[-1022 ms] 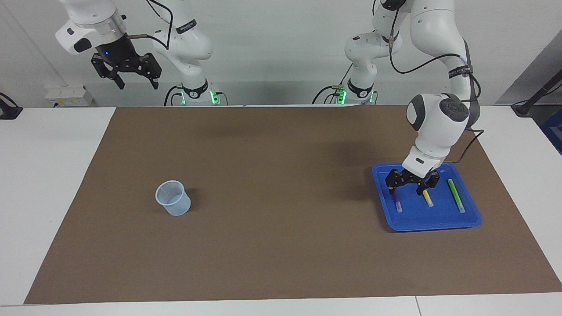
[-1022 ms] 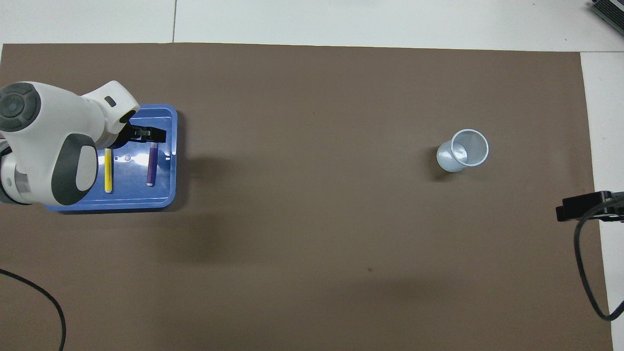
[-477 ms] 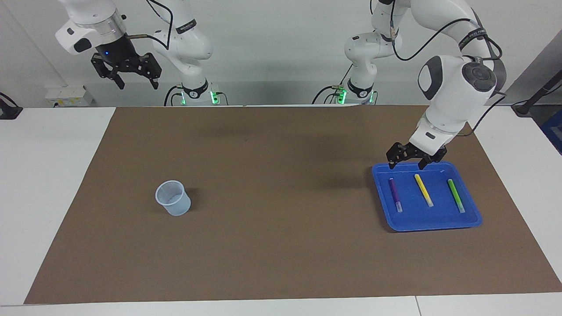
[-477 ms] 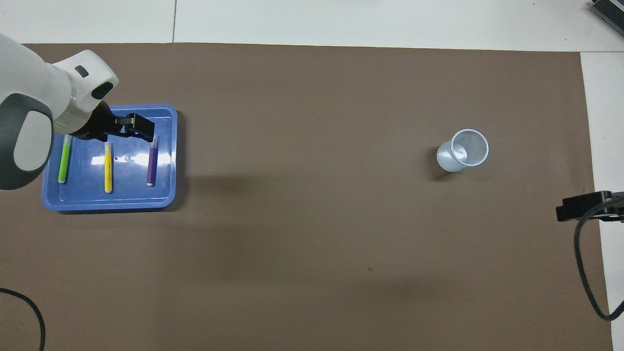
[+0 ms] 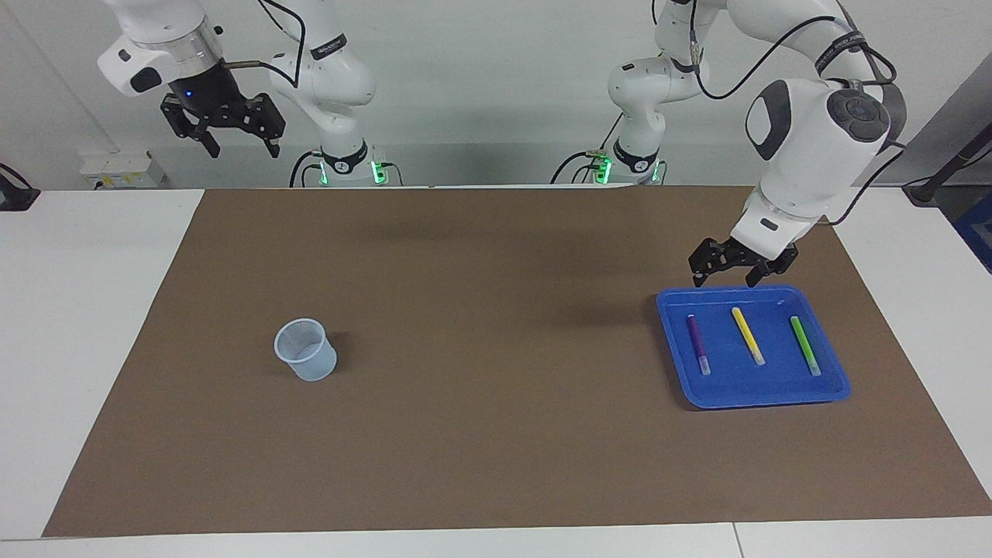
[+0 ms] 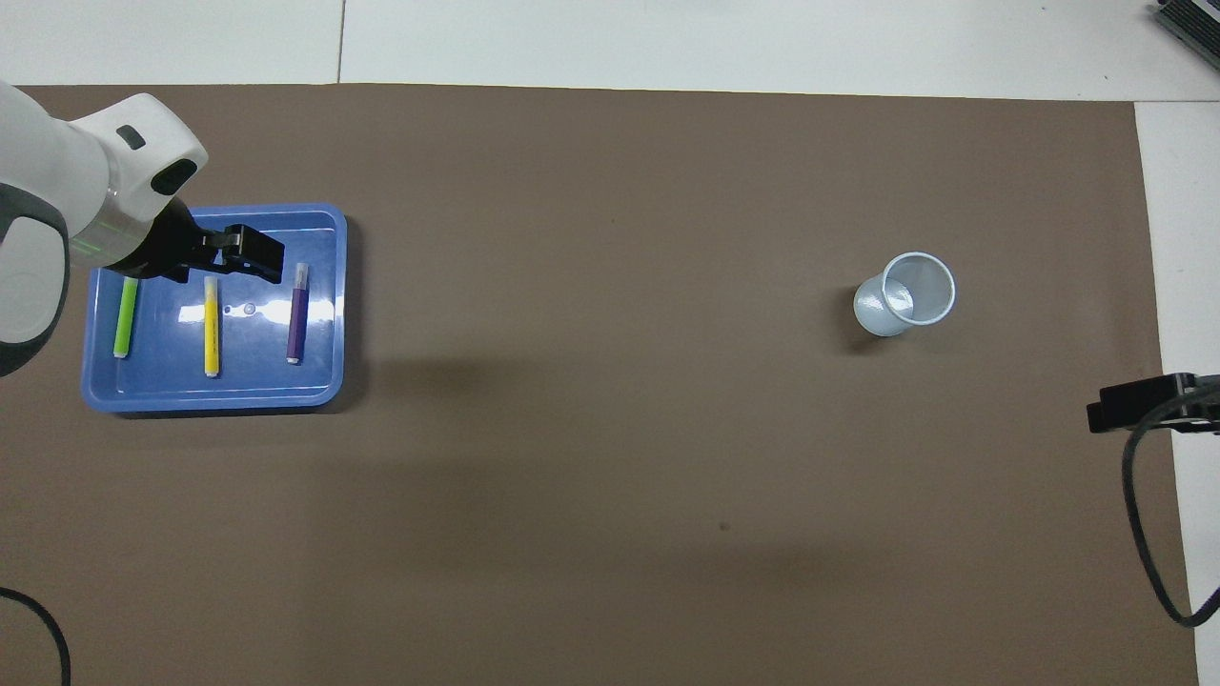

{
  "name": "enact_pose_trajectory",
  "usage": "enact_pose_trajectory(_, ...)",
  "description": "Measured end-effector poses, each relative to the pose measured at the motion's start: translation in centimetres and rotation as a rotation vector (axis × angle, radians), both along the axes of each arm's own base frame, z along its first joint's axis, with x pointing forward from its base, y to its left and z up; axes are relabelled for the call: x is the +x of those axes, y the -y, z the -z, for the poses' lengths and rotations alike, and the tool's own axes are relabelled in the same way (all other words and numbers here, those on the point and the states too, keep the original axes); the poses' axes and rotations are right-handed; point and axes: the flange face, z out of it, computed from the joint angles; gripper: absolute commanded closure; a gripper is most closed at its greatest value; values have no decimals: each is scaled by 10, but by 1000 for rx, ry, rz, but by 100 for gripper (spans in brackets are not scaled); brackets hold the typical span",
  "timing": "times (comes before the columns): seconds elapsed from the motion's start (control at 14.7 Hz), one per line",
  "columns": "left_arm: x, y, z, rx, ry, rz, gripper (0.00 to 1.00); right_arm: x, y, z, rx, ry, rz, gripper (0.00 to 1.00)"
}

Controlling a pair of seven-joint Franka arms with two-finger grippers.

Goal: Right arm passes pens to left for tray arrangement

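Note:
The blue tray (image 5: 829, 387) (image 6: 214, 398) lies on the brown mat at the left arm's end of the table. Three pens lie side by side in it, apart from each other. The purple pen (image 5: 696, 343) (image 6: 296, 314) is toward the table's middle. The yellow pen (image 5: 748, 335) (image 6: 212, 326) is in the centre. The green pen (image 5: 804, 345) (image 6: 124, 317) is toward the table's end. My left gripper (image 5: 727, 277) (image 6: 205, 267) hangs open and empty high above the tray. My right gripper (image 5: 242, 147) waits open and empty, high over the right arm's end.
A small clear plastic cup (image 5: 306, 350) (image 6: 905, 293) stands upright on the brown mat (image 5: 496, 434) toward the right arm's end. White table shows around the mat. A black cable (image 6: 1144, 534) hangs by the right arm.
My left gripper has risen out of the tray, where it stood low over the purple and yellow pens, and drawn back toward the robots. All three pens now show. The right arm has not moved.

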Motion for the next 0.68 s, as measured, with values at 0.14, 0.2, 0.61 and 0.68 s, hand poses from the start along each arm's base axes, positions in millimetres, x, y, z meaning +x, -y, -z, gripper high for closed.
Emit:
enact_pose_trajectory(0.14, -10, 2, -15, 9, 0, 2, 0, 0, 0, 0, 0, 0, 1, 0)
enact_pose_trajectory(0.2, -16, 2, -24, 15, -1, 2, 0, 0, 0, 0, 0, 0, 1, 0)
enact_pose_trajectory(0.61, -44, -28, -61, 41, -24, -52, 0, 0, 0, 0, 0, 0, 1, 0)
enact_pose_trajectory(0.68, -49, -32, -65, 44, -35, -59, 0, 0, 0, 0, 0, 0, 1, 0)
